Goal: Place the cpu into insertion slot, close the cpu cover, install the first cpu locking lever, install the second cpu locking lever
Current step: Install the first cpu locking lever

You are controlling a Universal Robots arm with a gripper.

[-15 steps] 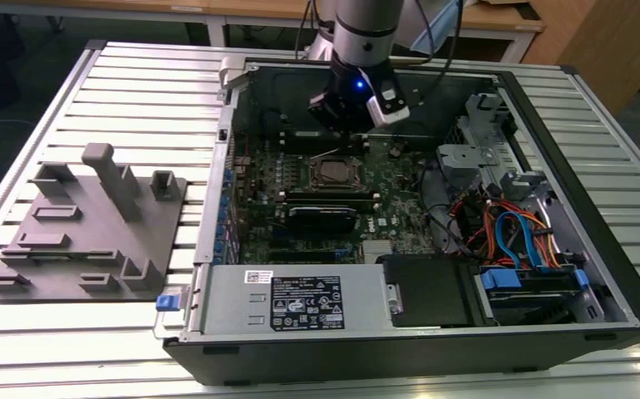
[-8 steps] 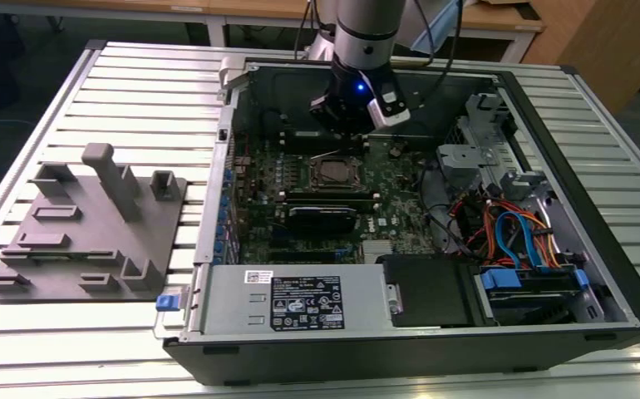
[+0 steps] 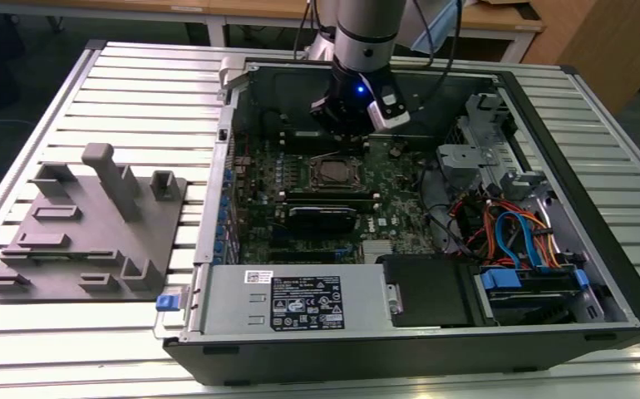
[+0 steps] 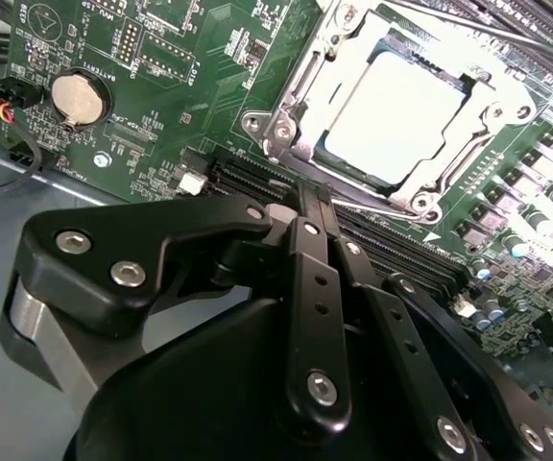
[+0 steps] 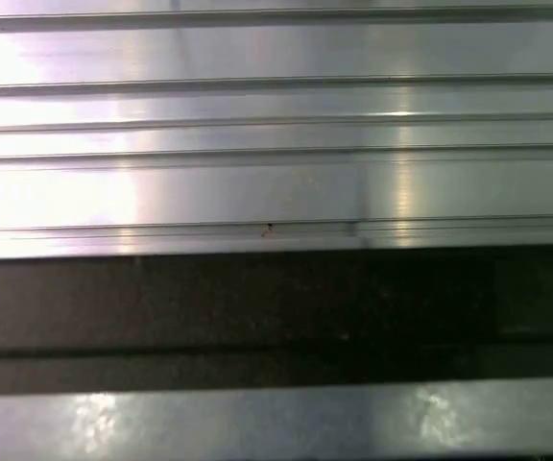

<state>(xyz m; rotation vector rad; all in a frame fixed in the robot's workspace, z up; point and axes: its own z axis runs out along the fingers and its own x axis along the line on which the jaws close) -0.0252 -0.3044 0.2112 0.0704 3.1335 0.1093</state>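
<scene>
The cpu, a silver-grey square, lies flat in the insertion slot on the green board. The silvery cpu cover is down around the chip, framing it. A thin metal lever rod runs along the far side of the socket; I cannot tell whether it is latched. My gripper has its black fingers pressed together with nothing between them, tips just short of the socket's near edge. In the exterior view my gripper hangs inside the open case, slightly behind the socket.
The case walls close in the board. Blue and orange cables lie at the exterior view's right, and a power supply sits in front. A grey fixture plate rests on the slatted table. A coin battery sits beside the memory slots.
</scene>
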